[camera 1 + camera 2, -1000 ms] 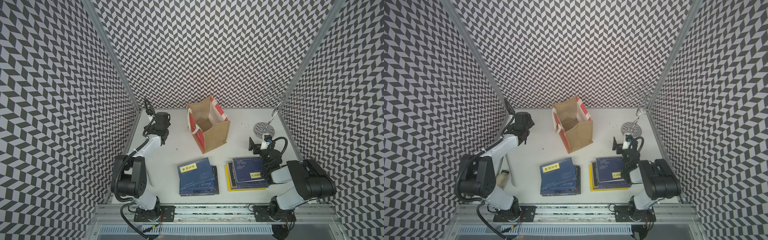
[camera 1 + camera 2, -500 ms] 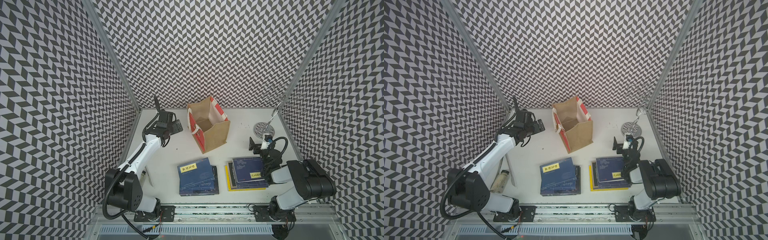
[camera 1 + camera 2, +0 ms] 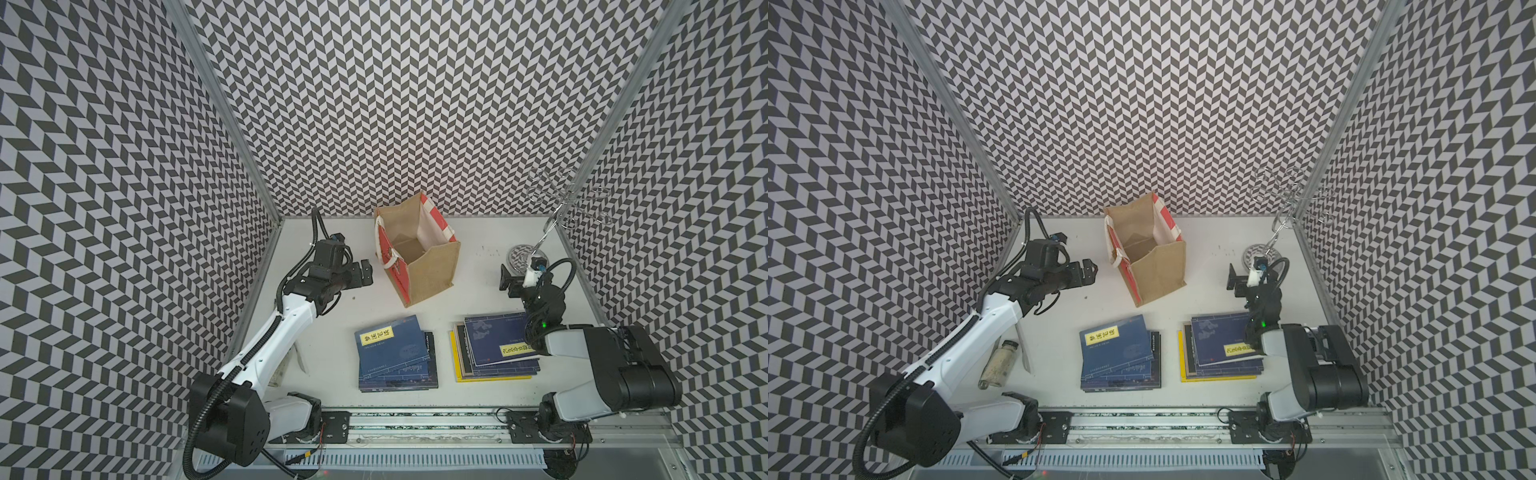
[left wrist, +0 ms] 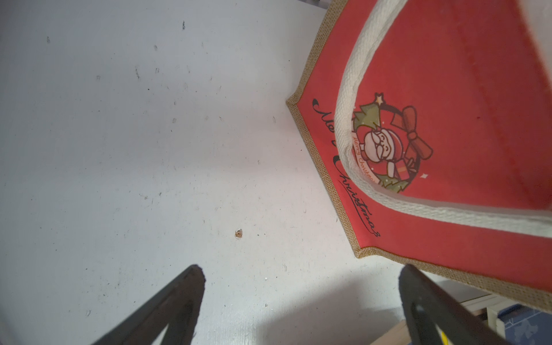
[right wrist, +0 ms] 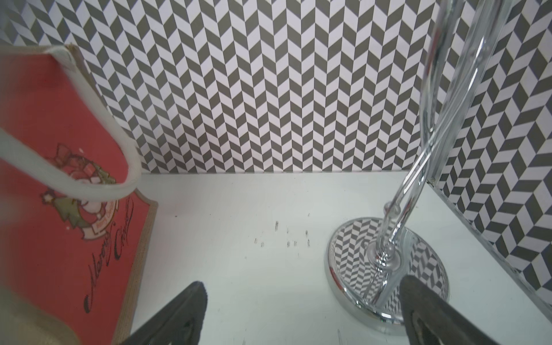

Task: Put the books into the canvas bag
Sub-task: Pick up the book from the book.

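The canvas bag [image 3: 432, 274] [image 3: 1163, 270] stands upright and open-mouthed at the back middle of the table, tan sides and red faces. The books lie flat in two stacks at the front: a navy stack [image 3: 392, 353] [image 3: 1119, 353] and a navy-topped stack over a yellow one [image 3: 494, 349] [image 3: 1221, 349]. My left gripper [image 3: 365, 272] [image 4: 301, 270] hangs open just left of the bag's red face [image 4: 448, 89], with nothing between its fingers. My right gripper [image 3: 509, 282] [image 5: 303, 283] is open and empty behind the right stack, with the bag [image 5: 44, 209] off to its side.
A chrome wire stand [image 3: 523, 257] [image 5: 388, 260] rises at the back right, close to my right gripper. A glass bottle [image 3: 998, 363] lies at the front left by the left arm. Patterned walls close off three sides; a metal rail [image 3: 415, 419] runs along the front.
My left arm has swung out of the back left corner and reached right, bringing its open gripper next to the bag. The right arm has shifted slightly; the bag and books have not moved.
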`<state>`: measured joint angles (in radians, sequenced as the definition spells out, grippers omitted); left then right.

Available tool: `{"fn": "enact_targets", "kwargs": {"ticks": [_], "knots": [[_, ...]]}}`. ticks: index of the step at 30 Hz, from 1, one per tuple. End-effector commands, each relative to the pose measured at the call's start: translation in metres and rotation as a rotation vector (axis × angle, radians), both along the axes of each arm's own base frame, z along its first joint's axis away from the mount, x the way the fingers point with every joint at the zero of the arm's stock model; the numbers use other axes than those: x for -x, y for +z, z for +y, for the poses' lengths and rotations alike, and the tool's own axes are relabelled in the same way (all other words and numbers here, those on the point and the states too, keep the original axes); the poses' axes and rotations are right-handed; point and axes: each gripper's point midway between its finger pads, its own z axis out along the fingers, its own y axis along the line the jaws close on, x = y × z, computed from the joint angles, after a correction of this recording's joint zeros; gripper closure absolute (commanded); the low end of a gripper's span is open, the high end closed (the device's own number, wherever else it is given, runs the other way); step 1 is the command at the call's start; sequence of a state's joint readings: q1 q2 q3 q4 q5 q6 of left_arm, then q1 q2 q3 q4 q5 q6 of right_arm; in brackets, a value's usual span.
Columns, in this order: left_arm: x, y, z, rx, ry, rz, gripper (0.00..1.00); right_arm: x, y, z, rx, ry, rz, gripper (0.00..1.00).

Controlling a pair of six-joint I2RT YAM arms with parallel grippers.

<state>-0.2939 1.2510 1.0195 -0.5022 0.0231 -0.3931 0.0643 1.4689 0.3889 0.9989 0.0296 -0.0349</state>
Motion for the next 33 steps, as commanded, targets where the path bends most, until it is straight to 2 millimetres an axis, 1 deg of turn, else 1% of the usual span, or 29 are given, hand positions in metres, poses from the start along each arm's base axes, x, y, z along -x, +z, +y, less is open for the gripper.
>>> {"fn": "enact_targets", "kwargs": {"ticks": [1,2,5,8,11,15,18,22,26,29,31,33], "knots": [[0.005,0.000,-0.001,0.022,-0.019,-0.015,0.01,-0.006,0.007,-0.001,-0.007,-0.070,0.086,0.01],[0.009,-0.005,-0.001,0.047,0.000,0.005,0.01,-0.008,0.009,0.000,-0.024,-0.089,0.114,0.00],[0.018,-0.019,0.001,0.076,0.008,0.040,0.00,-0.010,0.006,-0.004,-0.110,-0.171,0.232,0.01],[0.029,-0.029,0.005,0.099,0.023,0.070,0.01,-0.004,0.002,0.008,-0.139,-0.190,0.324,0.01],[0.042,-0.037,0.007,0.135,0.034,0.093,0.01,0.011,0.001,0.036,-0.116,-0.162,0.389,0.01],[0.062,-0.053,0.004,0.200,0.038,0.139,0.01,0.040,-0.008,0.079,-0.125,-0.054,0.478,0.01],[0.076,-0.064,0.003,0.241,0.059,0.173,0.00,0.068,-0.012,0.113,-0.156,0.069,0.531,0.01],[0.087,-0.068,0.001,0.293,0.075,0.176,0.00,0.111,-0.011,0.164,-0.169,0.282,0.571,0.01],[0.096,-0.073,-0.002,0.309,0.077,0.199,0.01,0.151,-0.012,0.209,-0.175,0.511,0.636,0.01],[0.103,-0.076,-0.008,0.315,0.068,0.214,0.01,0.176,-0.015,0.233,-0.192,0.656,0.669,0.00],[0.108,-0.078,-0.013,0.320,0.054,0.226,0.00,0.189,-0.012,0.246,-0.203,0.739,0.664,0.00],[0.114,-0.081,-0.017,0.320,0.048,0.249,0.00,0.198,-0.008,0.256,-0.214,0.804,0.652,0.00]]}}
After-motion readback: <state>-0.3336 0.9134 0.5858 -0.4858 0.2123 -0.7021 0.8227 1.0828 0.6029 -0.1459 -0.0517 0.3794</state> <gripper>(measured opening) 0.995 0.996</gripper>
